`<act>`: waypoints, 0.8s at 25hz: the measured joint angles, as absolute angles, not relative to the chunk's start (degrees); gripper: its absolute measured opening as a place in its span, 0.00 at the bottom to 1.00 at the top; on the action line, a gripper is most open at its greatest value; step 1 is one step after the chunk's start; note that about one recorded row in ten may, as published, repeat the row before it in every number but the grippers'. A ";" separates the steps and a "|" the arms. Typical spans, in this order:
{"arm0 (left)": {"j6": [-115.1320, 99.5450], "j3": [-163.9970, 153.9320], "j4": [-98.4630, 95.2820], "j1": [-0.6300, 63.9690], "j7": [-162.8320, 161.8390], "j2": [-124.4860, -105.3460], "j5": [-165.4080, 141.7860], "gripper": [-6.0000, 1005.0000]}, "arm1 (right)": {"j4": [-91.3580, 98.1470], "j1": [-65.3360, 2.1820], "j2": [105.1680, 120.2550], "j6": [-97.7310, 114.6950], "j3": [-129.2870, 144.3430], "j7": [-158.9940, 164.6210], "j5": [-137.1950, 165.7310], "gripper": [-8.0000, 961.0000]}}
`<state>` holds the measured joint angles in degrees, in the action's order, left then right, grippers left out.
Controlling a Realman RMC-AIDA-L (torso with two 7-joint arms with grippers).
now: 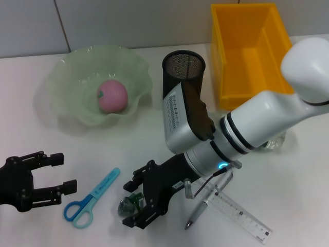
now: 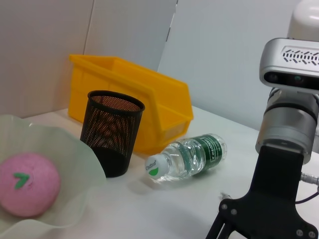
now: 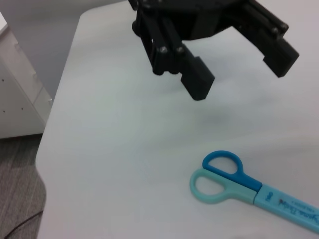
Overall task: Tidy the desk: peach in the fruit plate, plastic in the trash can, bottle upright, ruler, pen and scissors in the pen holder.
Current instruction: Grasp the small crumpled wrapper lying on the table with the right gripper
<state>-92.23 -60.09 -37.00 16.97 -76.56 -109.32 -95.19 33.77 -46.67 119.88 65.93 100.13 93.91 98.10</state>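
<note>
— Near the front of the white desk (image 1: 288, 180), what is the right gripper (image 1: 134, 201) doing?

— It is low over a small crumpled bit of plastic (image 1: 127, 205). Its two black fingers are spread apart, one on each side of the plastic. It is not squeezing anything.

— And the left gripper (image 1: 60, 172)?

— It sits at the front left edge of the desk. Its fingers are wide open too, and nothing is in them. The right wrist view shows it hanging above the bare desk.

— Where are the scissors (image 1: 91, 199)?

— The blue scissors lie flat between the two grippers, handles toward the front.

— What about the pen (image 1: 201, 208) and the ruler (image 1: 239, 213)?

— They lie on the desk just right of the right gripper. The pen rests across one end of the clear ruler.

— Is the peach (image 1: 112, 96) put away?

— Yes, the pink peach sits in the wavy green fruit plate (image 1: 72, 77) at the back left.

— And the bottle (image 2: 187, 156)?

— It lies on its side near the black mesh pen holder (image 1: 183, 73) and the yellow bin (image 1: 241, 49).
</note>
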 joint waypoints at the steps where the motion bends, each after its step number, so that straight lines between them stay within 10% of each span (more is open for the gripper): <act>1: -92.26 -60.01 -37.00 16.96 -76.55 -109.33 -95.19 0.81 | 33.78 -46.67 119.88 65.76 100.38 93.89 98.09 0.79; 20: -91.80 -59.67 -36.35 17.36 -75.74 -109.88 -95.18 0.81 | 33.24 -47.07 119.88 61.87 101.77 94.14 96.48 0.75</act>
<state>-91.80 -59.67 -36.35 17.36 -75.74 -109.88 -95.18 33.24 -47.07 119.88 61.87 101.77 94.14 96.48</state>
